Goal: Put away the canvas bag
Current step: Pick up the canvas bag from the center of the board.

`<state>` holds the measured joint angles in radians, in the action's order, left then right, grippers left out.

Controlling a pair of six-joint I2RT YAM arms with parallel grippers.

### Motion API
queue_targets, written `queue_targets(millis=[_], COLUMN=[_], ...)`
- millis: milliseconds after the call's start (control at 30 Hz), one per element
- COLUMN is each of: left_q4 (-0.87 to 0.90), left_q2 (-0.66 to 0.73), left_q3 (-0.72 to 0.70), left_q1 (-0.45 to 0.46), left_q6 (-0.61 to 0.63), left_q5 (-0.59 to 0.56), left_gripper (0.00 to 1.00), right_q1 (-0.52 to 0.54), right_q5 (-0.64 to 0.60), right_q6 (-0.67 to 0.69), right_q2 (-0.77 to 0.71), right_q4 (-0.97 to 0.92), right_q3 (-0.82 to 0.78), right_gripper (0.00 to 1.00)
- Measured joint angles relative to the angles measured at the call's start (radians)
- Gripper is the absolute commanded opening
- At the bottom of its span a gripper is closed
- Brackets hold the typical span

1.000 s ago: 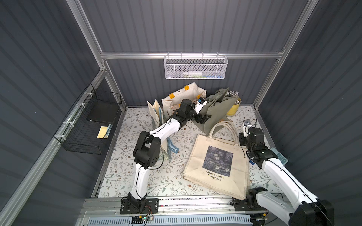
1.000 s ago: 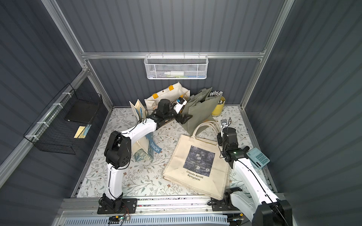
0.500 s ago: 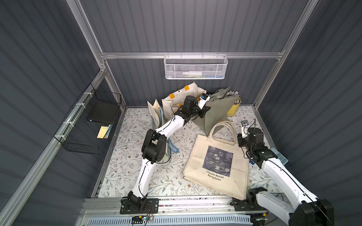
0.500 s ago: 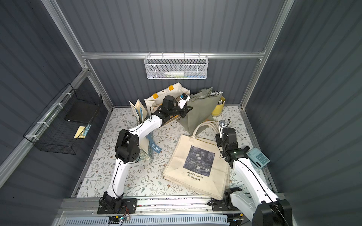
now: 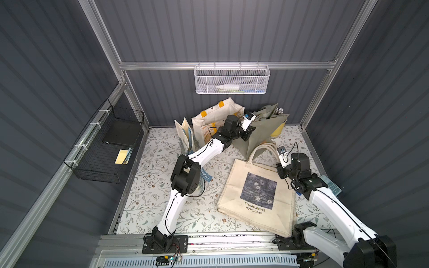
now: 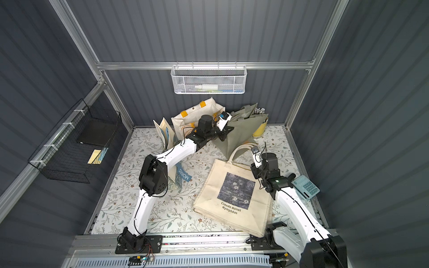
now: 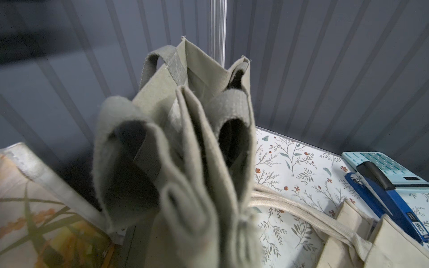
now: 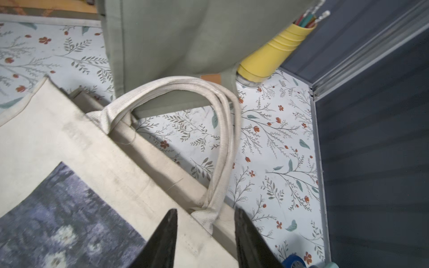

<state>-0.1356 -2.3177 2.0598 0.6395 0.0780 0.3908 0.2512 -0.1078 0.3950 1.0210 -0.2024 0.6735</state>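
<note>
Directly beneath my right gripper (image 8: 205, 232) the canvas bag (image 5: 257, 192) lies flat on its side. It is cream cloth, somewhat soiled, with a dark blue water-lily print and the words "Claude Monet Nymphéas" under it. Its pale handles (image 8: 222, 130) loop away ahead of my fingertips, one lying on the other. My right jaws stand apart, either side of the spot where a handle is sewn to the bag's rim. Whether they touch the cloth I cannot tell.

My left gripper (image 5: 246, 135) is clenched on the upper edge of an olive bag (image 5: 262, 130) standing just beyond those handles, its folds bunched close before that wrist.

Under both grippers is a white mat (image 5: 151, 185) printed with leafy sprigs and small red flowers. Past the olive bag from my right gripper stands a yellow cup (image 8: 267, 58). A pale-blue calculator (image 6: 306, 186) and a blue stapler (image 7: 383, 192) lie outboard of my right arm. A cream tote (image 5: 209, 120) with orange tabs stands just behind my left gripper. Dark ribbed walls on aluminium framing close the space. A white mesh basket (image 5: 232, 80) hangs above my left gripper, and a black wire basket (image 5: 104, 148) is well off to its left.
</note>
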Motion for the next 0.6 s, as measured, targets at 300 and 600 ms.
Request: queue_targets(millis=[300, 600], left_q4=[-0.038, -0.042], left_q2=[0.003, 0.026], left_q3=[0.033, 0.075], left_q1=[0.028, 0.027], left_q6=[0.029, 0.080], left_q5=[-0.061, -0.110], left_gripper=[0.00, 0.00], right_q1=[0.158, 0.177], right_q5=[0.003, 0.012], right_q6=[0.089, 0.108], right_q2=[0.128, 0.151], right_q4=[-0.055, -0.060], right_q3=[0.023, 0.030], right_gripper=[0.41, 0.41])
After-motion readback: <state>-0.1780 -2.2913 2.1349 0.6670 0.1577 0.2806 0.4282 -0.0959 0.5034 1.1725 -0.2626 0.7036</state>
